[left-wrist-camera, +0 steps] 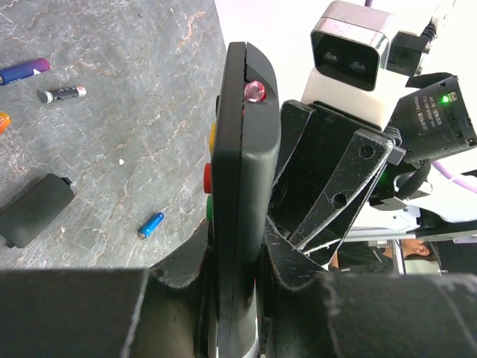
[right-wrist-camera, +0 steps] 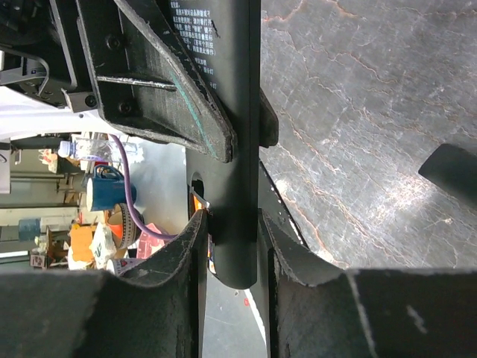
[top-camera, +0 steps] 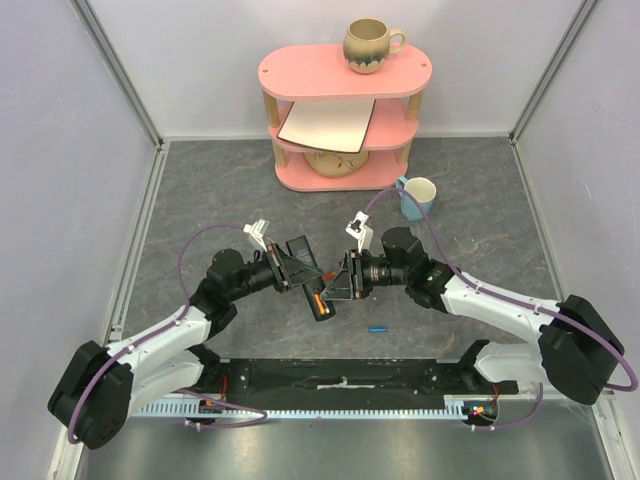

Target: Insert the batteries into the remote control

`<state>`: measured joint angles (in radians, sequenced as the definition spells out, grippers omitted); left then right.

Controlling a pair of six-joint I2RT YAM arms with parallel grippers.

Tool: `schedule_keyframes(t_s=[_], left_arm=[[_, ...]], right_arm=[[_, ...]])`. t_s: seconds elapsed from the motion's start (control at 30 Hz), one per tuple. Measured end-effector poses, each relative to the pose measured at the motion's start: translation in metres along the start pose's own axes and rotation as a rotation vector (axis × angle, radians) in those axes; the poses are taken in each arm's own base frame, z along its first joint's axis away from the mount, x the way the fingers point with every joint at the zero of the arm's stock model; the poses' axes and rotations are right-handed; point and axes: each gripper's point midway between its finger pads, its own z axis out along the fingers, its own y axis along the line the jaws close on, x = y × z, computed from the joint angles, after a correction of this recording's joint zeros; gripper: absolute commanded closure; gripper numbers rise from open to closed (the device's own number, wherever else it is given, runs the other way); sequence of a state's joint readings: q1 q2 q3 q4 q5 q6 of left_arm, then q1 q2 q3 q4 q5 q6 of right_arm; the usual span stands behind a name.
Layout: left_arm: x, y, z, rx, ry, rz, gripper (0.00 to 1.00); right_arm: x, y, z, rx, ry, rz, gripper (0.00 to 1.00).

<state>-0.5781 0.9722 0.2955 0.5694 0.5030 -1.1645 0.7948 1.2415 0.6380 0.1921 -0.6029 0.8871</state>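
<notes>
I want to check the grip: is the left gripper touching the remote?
Touching. The left wrist view shows the remote clamped edge-on in the left gripper, with no gap on either side.

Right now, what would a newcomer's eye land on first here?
The two arms meeting mid-table, with the slim black remote control held edge-on between them: the left claw is clamped on it and the right claw flanks one end. Next, the pink rounded shelf unit at the back, with a glazed brown mug on top. A small blue battery lies loose on the grey table.
</notes>
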Motion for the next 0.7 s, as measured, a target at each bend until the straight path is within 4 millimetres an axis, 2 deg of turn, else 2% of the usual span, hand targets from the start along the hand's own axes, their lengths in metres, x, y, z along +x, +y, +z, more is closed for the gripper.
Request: schedule_keyframes(t_s=[0.23,0.37,0.47,0.7], left_arm=[[0.0001,0.0027,0.0005,-0.019,0.004,-0.001,0.98],[0.0015,0.0062,0.0003,-0.036,0.01,-0.009,0.98],[0.0019,0.0072,0.0002,-0.04,0.012,-0.012,0.98],[-0.0018,-0.0008,-0.0001,-0.01,-0.004,0.006,0.98]], right_arm=[[0.0005,-0.0018,0.0014,0.03,0.011,-0.004,0.59],[0.0019,-0.0051,0.0024,0.051,0.01,-0.008,0.48],[0.0021,-0.0079,0.0024,0.066,0.008,-0.004,0.44],[-0.0028,-0.0016,-0.0012,0.06,-0.018,-0.003,0.44]])
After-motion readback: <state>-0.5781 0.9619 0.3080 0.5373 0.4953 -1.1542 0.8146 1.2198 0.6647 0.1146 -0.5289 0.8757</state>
